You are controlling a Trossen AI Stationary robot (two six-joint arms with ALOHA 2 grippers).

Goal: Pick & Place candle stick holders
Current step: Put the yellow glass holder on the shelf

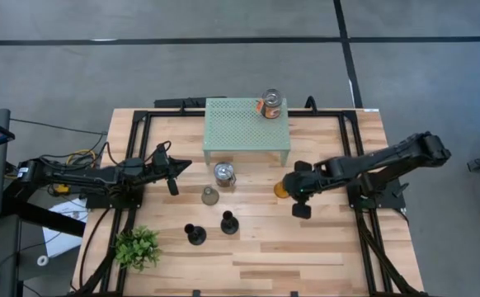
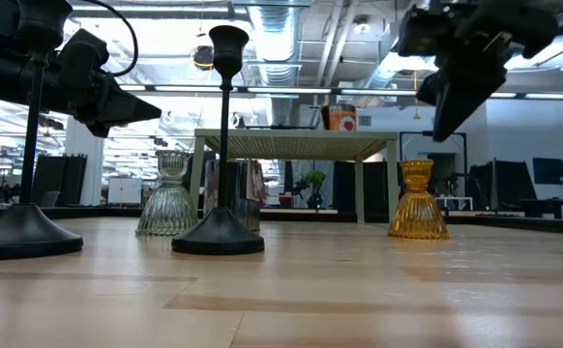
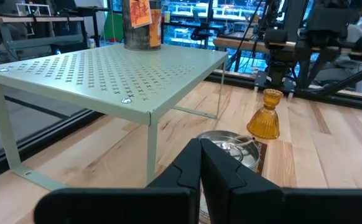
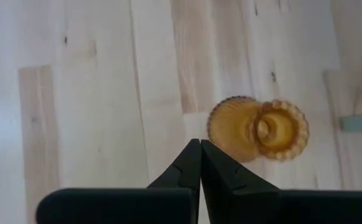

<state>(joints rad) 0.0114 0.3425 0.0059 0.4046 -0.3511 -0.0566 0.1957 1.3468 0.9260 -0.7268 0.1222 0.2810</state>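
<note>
An amber glass holder (image 1: 280,190) stands on the table in front of the rack's right end; it also shows in the right wrist view (image 4: 259,127). My right gripper (image 1: 293,187) is shut and hangs above the table just beside it (image 4: 199,146). A silvery can (image 1: 224,174) stands in front of the rack, and another (image 1: 271,104) can stands on the rack. A grey-olive holder (image 1: 209,195) and two black holders (image 1: 193,235) (image 1: 228,223) stand nearer. My left gripper (image 1: 186,165) is shut, level above the table, pointing toward the silvery can (image 3: 231,149).
The mint-green perforated rack (image 1: 247,128) stands at the table's far middle. A green leafy plant (image 1: 137,246) sits near the left front. Bare wood lies at the front right of the table. A black frame runs along the table's edges.
</note>
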